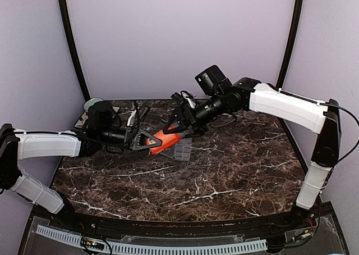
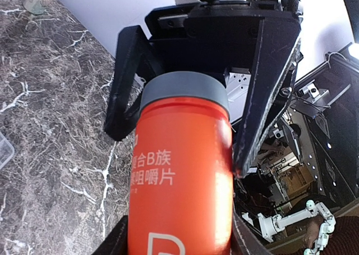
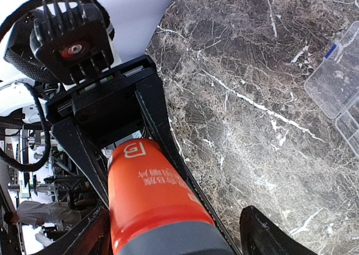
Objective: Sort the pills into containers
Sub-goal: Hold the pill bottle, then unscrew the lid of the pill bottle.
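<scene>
Orange glossy cylindrical bottle (image 1: 166,140) sits clamped in left claw (image 1: 149,143); right claw (image 1: 178,133) straddles its matte grey cap (image 2: 185,89), grip unclear.

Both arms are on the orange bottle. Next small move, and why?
Probably close the right gripper on the grey cap: its jaws flank the cap, with a gap showing on one side in the right wrist view, while the left gripper clamps the orange bottle by its body.

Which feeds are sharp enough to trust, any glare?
Top external: soft, the clear organiser box barely separates from the marble. Left wrist: orange bottle sharp, label legible, wall behind washed out. Right wrist: marble crisp, grey cap at the bottom edge blurred.
</scene>
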Motion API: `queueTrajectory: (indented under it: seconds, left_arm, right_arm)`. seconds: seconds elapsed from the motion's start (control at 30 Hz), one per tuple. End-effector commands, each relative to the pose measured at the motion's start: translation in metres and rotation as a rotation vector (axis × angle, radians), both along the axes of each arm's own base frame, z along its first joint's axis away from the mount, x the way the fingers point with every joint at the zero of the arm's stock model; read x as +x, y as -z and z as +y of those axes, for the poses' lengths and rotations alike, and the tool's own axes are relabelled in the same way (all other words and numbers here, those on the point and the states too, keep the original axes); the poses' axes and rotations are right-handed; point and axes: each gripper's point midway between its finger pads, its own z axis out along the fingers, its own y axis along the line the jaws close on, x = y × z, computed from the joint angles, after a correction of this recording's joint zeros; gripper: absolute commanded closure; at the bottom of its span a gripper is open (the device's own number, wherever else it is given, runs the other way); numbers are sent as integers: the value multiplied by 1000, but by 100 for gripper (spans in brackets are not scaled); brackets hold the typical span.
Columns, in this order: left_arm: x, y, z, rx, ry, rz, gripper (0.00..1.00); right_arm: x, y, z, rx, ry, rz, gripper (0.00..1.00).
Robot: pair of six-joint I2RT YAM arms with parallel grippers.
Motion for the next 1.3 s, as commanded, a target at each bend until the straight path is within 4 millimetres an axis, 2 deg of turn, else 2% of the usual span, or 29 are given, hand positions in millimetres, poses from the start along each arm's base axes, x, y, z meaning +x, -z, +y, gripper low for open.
queueTrajectory:
  seconds: [0.0, 0.57, 1.0, 1.27]
  left_arm:
    - [-2, -18, 8, -39, 5, -68, 100]
    - [-6, -14, 10, -3, 35, -53, 100]
    - [-5, -14, 8, -1, 40, -56, 100]
    - [-4, -16, 7, -6, 51, -53, 100]
  right_arm:
    - [5, -16, -8, 37, 20, -41, 20]
    - [6, -23, -20, 72, 30, -40, 21]
    - [0, -15, -19, 85, 5, 1, 25]
    - [0, -18, -15, 111, -3, 10, 28]
